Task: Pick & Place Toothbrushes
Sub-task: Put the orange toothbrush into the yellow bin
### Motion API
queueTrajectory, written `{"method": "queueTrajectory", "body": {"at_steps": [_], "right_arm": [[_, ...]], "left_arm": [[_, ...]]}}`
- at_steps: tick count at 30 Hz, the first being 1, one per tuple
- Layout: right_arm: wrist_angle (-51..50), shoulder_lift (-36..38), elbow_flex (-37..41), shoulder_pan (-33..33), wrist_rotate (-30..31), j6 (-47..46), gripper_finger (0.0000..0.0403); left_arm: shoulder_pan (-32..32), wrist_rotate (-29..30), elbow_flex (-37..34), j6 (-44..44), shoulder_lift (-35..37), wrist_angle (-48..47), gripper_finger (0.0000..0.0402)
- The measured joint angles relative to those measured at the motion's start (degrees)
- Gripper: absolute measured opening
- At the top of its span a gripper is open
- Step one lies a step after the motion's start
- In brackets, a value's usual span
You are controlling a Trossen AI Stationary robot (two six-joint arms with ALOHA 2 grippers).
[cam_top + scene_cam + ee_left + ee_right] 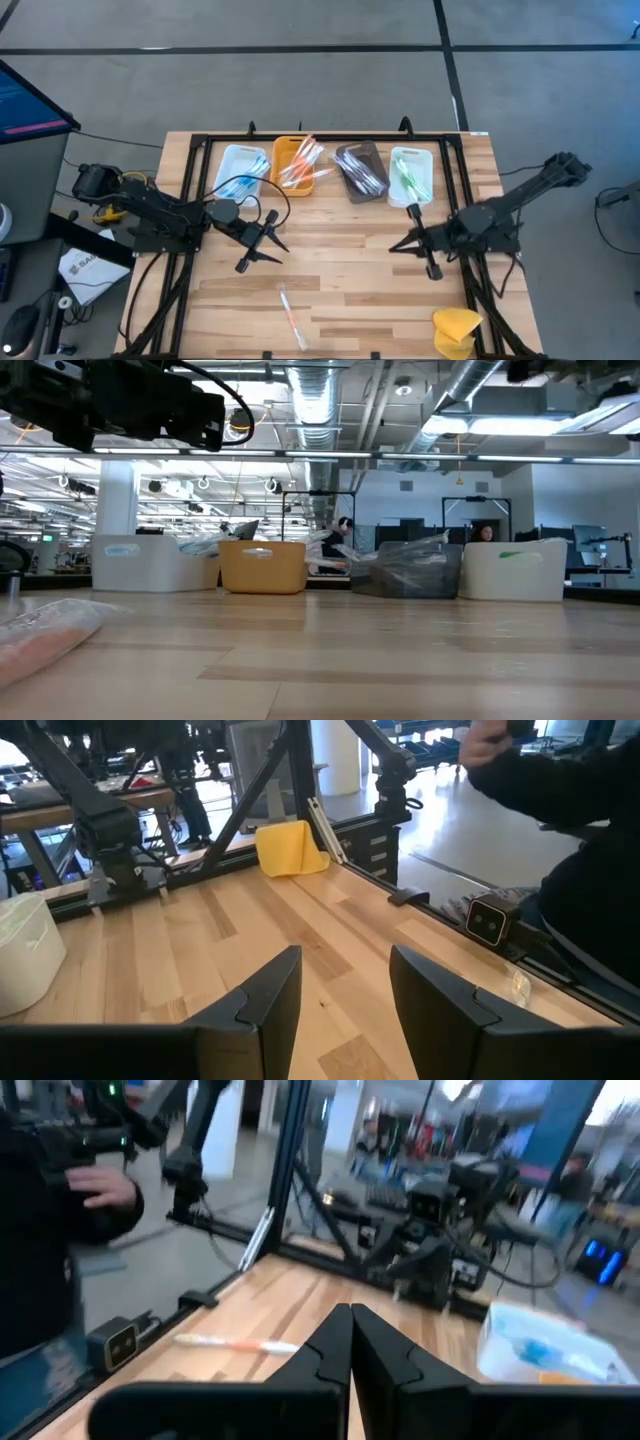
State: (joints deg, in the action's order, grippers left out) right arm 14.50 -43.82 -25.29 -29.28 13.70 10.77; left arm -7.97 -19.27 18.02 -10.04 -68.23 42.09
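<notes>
On the counter's near middle, your one loose toothbrush [291, 314] lies pointing roughly toward and away from the four trays [363, 171] of toothbrushes, left gripper [262, 243] fingers spread and empty, right gripper [410, 243] fingers pressed together.

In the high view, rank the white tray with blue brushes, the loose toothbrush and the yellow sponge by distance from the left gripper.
From the left gripper:
1. White tray, just behind it.
2. Loose toothbrush, toward the front edge.
3. Yellow sponge, front right corner.

Large printed letters in view on the white box at the left in the high view.
</notes>
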Motion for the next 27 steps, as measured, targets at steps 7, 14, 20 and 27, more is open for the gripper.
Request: {"method": "queueTrajectory", "body": {"at_steps": [7, 14, 20, 27], "right_arm": [[20.0, 4.2, 15.4, 0.4, 5.0, 0.8, 0.0], [22.1, 11.6, 21.8, 2.3, 5.6, 0.2, 0.0], [16.3, 19.8, 24.8, 5.7, 5.7, -1.8, 0.0], [3.6, 31.1, 24.8, 9.3, 5.9, -3.3, 0.0]], "left_arm": [[0.0, 0.0, 0.0, 0.0, 0.0, 0.0, 0.015], [0.0, 0.2, 0.0, 0.0, 0.0, 0.0, 0.015], [0.0, 0.2, 0.0, 0.0, 0.0, 0.0, 0.015], [0.0, 0.2, 0.0, 0.0, 0.0, 0.0, 0.015]]}}
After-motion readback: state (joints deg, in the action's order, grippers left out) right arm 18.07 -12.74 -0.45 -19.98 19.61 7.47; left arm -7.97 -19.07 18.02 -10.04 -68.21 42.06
